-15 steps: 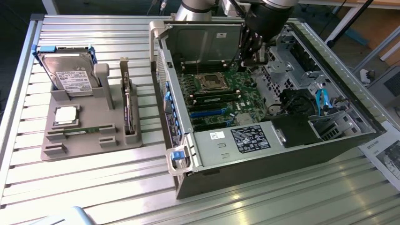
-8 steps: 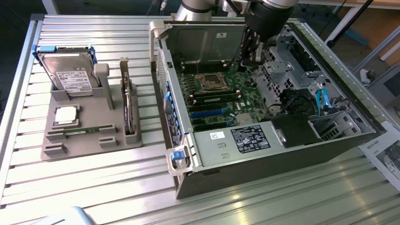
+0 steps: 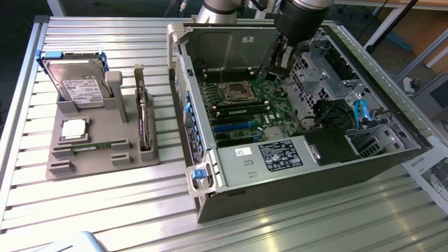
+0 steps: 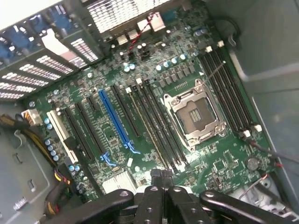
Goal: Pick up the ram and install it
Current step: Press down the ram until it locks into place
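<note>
Exterior view, from its left to its right: a table (image 3: pixel 105 210) of ribbed, silvery aluminium slats carries a matte grey moulded holder (image 3: pixel 98 142) with slots and posts. A hard drive (image 3: pixel 81 84) with a metal face, white label and blue side rails stands tilted in the holder's far end. A square silver processor chip (image 3: pixel 73 128) lies flat in a recess. The ram (image 3: pixel 87 147), a thin, narrow green board strip, lies in a groove near the holder's front edge. A dark expansion card (image 3: pixel 144 123) stands on edge in the holder's slot nearest the case.

To the exterior view's right lies an open computer case (image 3: pixel 280 189) of grey sheet metal, side panel off, exposing a green motherboard (image 3: pixel 245 110) with long black memory slots and a square metal processor socket (image 4: pixel 195 116).

The dark, rounded arm (image 3: pixel 301 21) reaches down into the case's far end. In the wrist view the black, riveted pincer (image 4: pixel 161 179) hangs over the motherboard, its fingers closed together with nothing between them, well apart from the ram.
</note>
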Controlling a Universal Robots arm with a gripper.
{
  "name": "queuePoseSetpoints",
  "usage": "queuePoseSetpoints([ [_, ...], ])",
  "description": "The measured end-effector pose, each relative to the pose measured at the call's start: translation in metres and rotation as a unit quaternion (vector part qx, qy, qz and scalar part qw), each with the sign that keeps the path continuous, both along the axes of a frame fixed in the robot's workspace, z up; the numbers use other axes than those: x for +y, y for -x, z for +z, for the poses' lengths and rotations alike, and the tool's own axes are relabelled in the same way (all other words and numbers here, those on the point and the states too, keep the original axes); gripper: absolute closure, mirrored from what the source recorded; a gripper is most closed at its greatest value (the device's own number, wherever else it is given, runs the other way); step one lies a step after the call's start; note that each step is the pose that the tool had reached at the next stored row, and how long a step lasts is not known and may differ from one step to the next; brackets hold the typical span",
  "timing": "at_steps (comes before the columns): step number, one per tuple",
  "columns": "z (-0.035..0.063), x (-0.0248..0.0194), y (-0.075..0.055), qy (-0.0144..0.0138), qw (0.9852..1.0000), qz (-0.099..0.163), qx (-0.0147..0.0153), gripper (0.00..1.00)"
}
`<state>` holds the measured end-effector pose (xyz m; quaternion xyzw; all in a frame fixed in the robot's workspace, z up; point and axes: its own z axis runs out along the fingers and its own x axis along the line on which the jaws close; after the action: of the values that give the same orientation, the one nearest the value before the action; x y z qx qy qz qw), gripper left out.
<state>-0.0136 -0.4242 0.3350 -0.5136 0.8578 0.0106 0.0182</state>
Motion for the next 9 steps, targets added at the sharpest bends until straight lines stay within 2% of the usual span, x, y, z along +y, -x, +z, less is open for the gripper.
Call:
queuePoseSetpoints([
  [3,0.0,0.0,0.0,0.0,0.9995,-0.03,0.0,0.9],
  [5,0.0,0.0,0.0,0.0,0.998,-0.063,0.0,0.9],
  [7,0.0,0.0,0.0,0.0,0.9959,-0.09,0.0,0.9],
  [9,0.0,0.0,0.0,0.0,0.9939,-0.11,0.0,0.9],
])
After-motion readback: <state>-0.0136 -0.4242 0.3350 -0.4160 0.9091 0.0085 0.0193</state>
